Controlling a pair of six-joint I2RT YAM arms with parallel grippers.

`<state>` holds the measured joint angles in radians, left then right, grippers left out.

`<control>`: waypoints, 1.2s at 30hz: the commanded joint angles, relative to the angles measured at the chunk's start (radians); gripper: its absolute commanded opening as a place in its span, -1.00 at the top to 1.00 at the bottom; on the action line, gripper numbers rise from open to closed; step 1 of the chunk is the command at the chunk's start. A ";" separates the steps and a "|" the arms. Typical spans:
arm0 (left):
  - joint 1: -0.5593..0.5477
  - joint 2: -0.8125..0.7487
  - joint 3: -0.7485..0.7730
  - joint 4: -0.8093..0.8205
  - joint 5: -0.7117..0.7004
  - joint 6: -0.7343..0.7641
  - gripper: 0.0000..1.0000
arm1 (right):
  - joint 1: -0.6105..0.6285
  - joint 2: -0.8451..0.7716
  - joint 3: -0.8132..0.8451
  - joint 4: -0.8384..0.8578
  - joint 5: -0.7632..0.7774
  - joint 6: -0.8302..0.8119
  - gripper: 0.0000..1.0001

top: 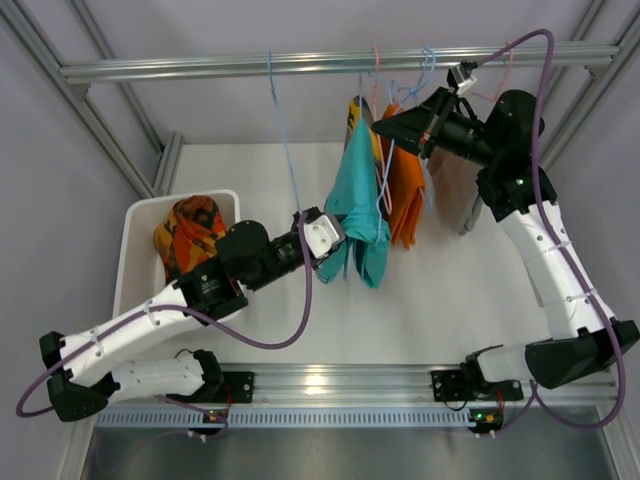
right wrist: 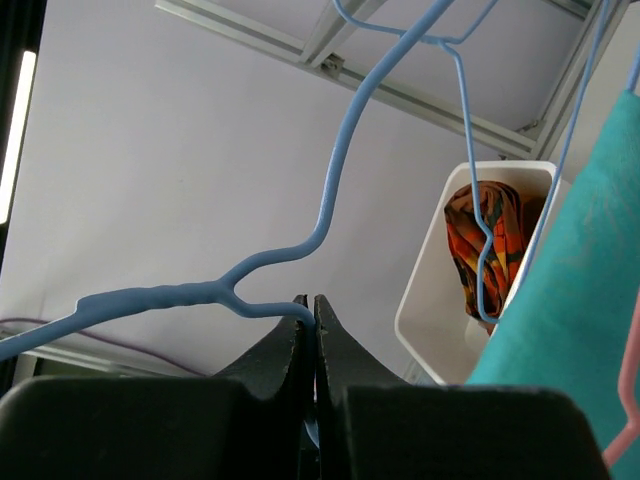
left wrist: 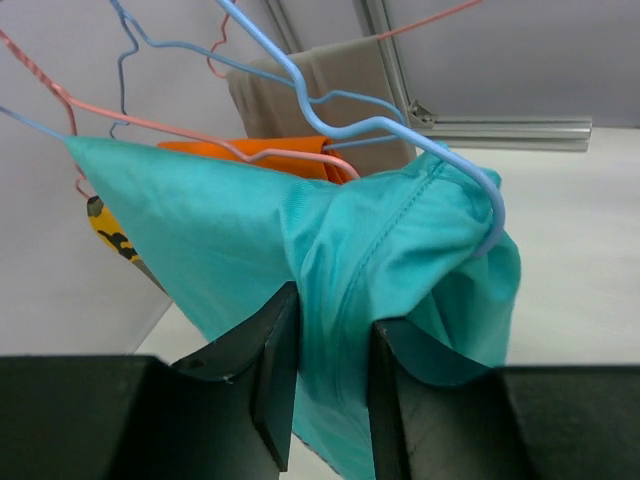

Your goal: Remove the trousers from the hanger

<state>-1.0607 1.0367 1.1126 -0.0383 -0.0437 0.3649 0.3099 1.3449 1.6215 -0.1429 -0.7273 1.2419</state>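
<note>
The teal trousers (top: 357,215) hang on the blue hanger (left wrist: 330,125), a little toward 12 o'clock from the middle of the top view. The patterned trousers (top: 190,232) lie in the white bin (top: 132,250) at 9 o'clock. The left gripper (left wrist: 335,335) is opening around the teal cloth, and the right gripper (right wrist: 312,315) is closed on the hanger wire. I think the left should pull slowly toward 7 o'clock, with the right holding the hanger steady, so the cloth slides off the hooked end without snagging.

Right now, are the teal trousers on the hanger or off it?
On: the teal trousers drape over the blue hanger, left gripper opening around them.
</note>
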 commanded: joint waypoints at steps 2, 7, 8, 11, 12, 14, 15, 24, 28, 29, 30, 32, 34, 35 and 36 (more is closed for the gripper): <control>-0.001 -0.053 -0.030 0.074 0.039 -0.001 0.23 | -0.012 0.011 -0.020 0.120 -0.007 0.013 1.00; -0.001 -0.069 -0.054 0.083 0.058 0.005 0.07 | -0.005 0.023 -0.022 0.121 -0.001 0.039 1.00; -0.001 -0.067 -0.056 0.086 0.054 0.005 0.07 | -0.003 0.022 -0.020 0.118 0.002 0.039 1.00; -0.001 -0.056 -0.063 0.109 0.002 0.003 0.05 | 0.006 0.014 -0.008 0.098 0.025 0.054 1.00; -0.001 -0.046 -0.062 0.110 0.002 0.003 0.05 | 0.012 0.010 -0.005 0.080 0.032 0.060 1.00; -0.001 -0.040 -0.059 0.112 0.007 0.000 -0.03 | 0.021 -0.001 0.001 0.065 0.052 0.070 1.00; -0.001 -0.032 -0.057 0.107 0.027 -0.001 -0.07 | 0.026 -0.001 0.001 0.046 0.055 0.073 1.00; -0.019 -0.021 -0.050 0.089 0.130 -0.047 -0.46 | 0.029 -0.027 0.026 -0.076 0.115 0.119 1.00; -0.035 0.026 -0.024 0.090 0.013 -0.037 -0.42 | 0.028 -0.035 0.034 -0.095 0.120 0.145 1.00; -0.035 0.039 -0.022 0.090 0.008 -0.034 -0.41 | 0.028 -0.036 0.037 -0.101 0.123 0.146 1.00; -0.035 0.042 -0.023 0.094 0.007 -0.031 -0.40 | 0.028 -0.036 0.038 -0.107 0.124 0.152 1.00; -0.039 0.052 -0.025 0.100 -0.001 -0.027 -0.39 | 0.028 -0.036 0.052 -0.124 0.126 0.157 1.00; -0.042 0.065 -0.023 0.110 -0.024 -0.018 -0.38 | 0.028 -0.036 0.064 -0.150 0.132 0.169 1.00; -0.042 0.072 -0.023 0.121 -0.060 -0.017 -0.37 | 0.028 -0.038 0.066 -0.158 0.131 0.172 1.00; -0.042 0.074 -0.023 0.133 -0.080 -0.018 -0.35 | 0.028 -0.038 0.064 -0.164 0.131 0.171 1.00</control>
<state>-1.0969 1.1088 1.0622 0.0025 -0.0513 0.3405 0.3313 1.3659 1.6070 -0.3138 -0.6201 1.3537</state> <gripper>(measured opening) 0.682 0.008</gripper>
